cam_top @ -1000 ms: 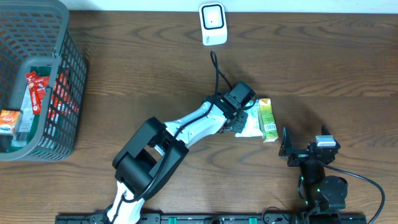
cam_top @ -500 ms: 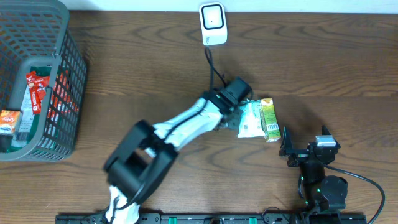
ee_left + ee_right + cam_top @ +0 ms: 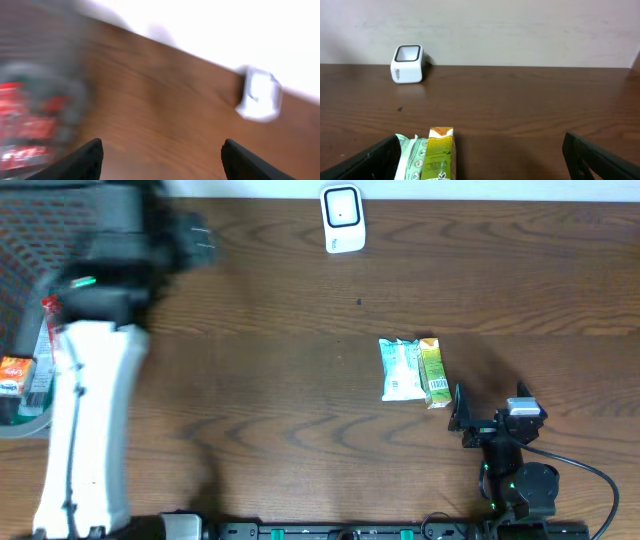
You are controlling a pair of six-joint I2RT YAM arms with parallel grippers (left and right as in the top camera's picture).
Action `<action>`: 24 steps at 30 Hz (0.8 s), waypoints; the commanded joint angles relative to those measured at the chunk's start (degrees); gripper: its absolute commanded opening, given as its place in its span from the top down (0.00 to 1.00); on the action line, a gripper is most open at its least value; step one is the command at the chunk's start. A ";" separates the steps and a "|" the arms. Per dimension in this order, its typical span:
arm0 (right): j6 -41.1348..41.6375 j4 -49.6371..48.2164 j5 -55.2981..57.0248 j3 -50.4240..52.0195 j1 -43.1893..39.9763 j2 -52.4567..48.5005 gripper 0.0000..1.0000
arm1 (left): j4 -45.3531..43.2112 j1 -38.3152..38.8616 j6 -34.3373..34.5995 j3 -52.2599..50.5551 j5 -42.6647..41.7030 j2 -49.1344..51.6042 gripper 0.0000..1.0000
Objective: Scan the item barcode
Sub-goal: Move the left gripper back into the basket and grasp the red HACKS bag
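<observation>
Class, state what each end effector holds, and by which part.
Nothing is held: the left end effector and right end effector are open and empty.

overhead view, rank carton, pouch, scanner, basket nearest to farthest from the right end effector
1. carton, just ahead-left of the right end effector
2. pouch, left of carton
3. scanner, at far edge
4. basket, far left

One barcode scanner (image 3: 342,218), one wire basket (image 3: 15,240), one white-green pouch (image 3: 402,369) and one green carton (image 3: 433,373) are counted on one table (image 3: 250,410).
</observation>
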State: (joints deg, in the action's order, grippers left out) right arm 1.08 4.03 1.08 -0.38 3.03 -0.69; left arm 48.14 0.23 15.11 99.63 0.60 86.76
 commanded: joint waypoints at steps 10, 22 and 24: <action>0.13 0.20 -0.09 0.09 -0.31 0.37 0.01 | 1.55 -31.61 -0.48 -0.57 0.96 2.36 0.23; 0.13 0.20 -0.09 0.09 -0.31 0.37 0.01 | 2.80 -38.21 -16.20 -1.11 -11.10 19.17 0.09; 0.15 0.20 -0.09 0.09 -0.31 0.37 0.01 | 2.82 -38.21 -17.07 -1.11 -11.78 21.55 0.09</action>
State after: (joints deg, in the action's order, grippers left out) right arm 1.08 4.01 1.06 -0.38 3.03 -0.69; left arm 50.68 -37.87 4.12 99.42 -6.55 105.41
